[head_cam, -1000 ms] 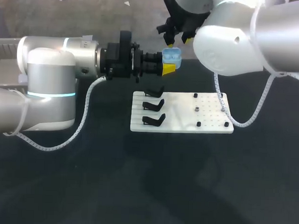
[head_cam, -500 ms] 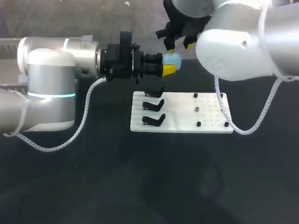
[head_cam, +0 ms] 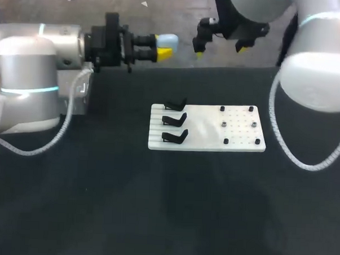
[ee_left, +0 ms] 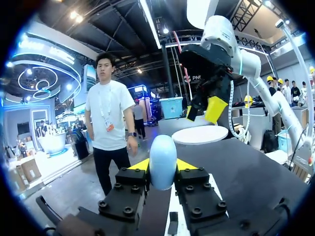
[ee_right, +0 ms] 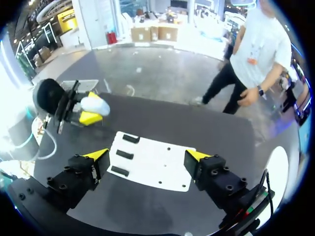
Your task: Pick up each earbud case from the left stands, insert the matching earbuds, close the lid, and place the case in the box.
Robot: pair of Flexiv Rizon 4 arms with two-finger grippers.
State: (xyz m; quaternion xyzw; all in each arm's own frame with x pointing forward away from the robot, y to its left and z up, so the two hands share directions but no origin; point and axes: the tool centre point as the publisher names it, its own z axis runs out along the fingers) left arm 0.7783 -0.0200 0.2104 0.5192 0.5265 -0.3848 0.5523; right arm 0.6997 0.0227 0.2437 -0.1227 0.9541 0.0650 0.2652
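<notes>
- Gripping the pale blue earbud case from two sides, the left gripper has its yellow fingertips pressed against the case's flanks; the case stands rounded end out between them, and its lid looks closed.
- From above, the left gripper and the earbud case sit beyond the far edge of the white board, off past its far left corner and well apart from it.
- The left arm comes in level from the side, pointing along the board's far edge.
- The right gripper is spread wide with nothing between its fingers, and hangs beyond the board's far edge, about level with the board's middle.
- In the right wrist view the right gripper looks down on the white board, which lies ahead of and between its two spread fingers; the earbud case shows beyond the board's stand end.
- In the left wrist view the right gripper is raised ahead of the case, apart from it.
- Three black stands sit in a row along the board's left part, one behind another.
- Small pegs dot the board's right part.
- The board lies flat on the dark table.
</notes>
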